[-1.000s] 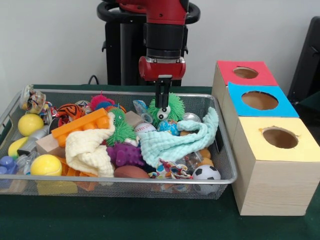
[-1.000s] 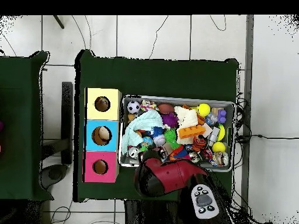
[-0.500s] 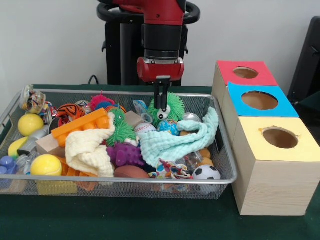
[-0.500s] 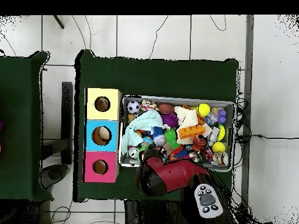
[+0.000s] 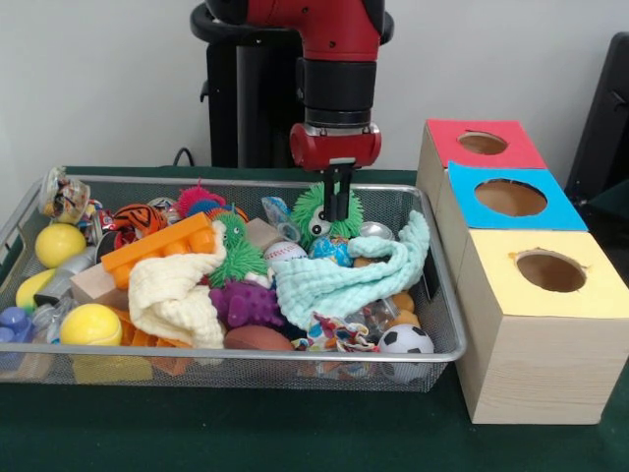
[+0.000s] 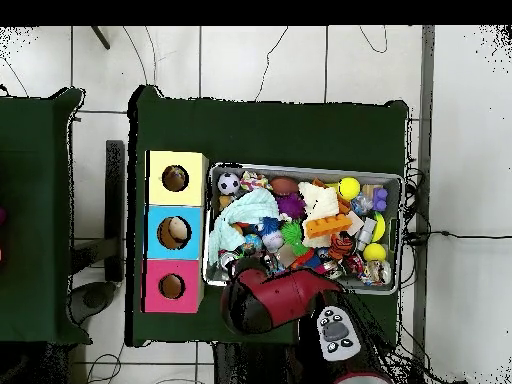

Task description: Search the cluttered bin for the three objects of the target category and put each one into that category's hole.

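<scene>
Three boxes stand in a row beside the wire bin [image 5: 444, 324]: red box [image 5: 480, 144], blue box [image 5: 511, 198] and yellow box [image 5: 550, 272], each with a round hole on top. The gripper [image 5: 338, 208] hangs over the bin's far side, its fingers pressed close together against the green spiky ball [image 5: 316, 211]. Just in front lie a mint cloth [image 5: 339, 278], a baseball [image 5: 283, 256] and a purple knobbly toy [image 5: 248, 305]; a cream cloth [image 5: 177, 295] lies under the orange brick [image 5: 162, 243].
</scene>
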{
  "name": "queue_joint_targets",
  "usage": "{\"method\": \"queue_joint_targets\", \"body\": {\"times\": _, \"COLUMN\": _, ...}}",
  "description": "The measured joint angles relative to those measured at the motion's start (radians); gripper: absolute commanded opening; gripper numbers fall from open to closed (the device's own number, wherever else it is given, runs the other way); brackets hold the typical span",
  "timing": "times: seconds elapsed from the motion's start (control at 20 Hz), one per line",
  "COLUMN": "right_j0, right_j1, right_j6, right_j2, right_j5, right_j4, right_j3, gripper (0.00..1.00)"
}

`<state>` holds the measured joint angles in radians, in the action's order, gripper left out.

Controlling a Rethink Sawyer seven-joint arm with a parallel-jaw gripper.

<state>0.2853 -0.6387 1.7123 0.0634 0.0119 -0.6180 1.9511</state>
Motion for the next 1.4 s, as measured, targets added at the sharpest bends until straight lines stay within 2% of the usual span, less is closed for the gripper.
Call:
{"method": "queue_joint_targets", "body": {"times": 0.8, "right_j0": -0.003, "right_j1": 0.007, "right_j6": 0.0, "right_j2": -0.003, "right_j5": -0.002, "right_j4": 0.034, "right_j3": -0.013, "gripper": 0.0}}
{"method": "queue_joint_targets", "body": {"times": 1.15, "right_j0": -0.058, "right_j1": 0.005, "right_j6": 0.0, "right_j2": -0.046, "right_j5": -0.015, "right_j4": 0.034, "right_j3": -0.041, "gripper": 0.0}}
{"method": "queue_joint_targets", "body": {"times": 1.4, "right_j0": -0.131, "right_j1": 0.005, "right_j6": 0.0, "right_j2": -0.114, "right_j5": -0.017, "right_j4": 0.034, "right_j3": -0.077, "gripper": 0.0}}
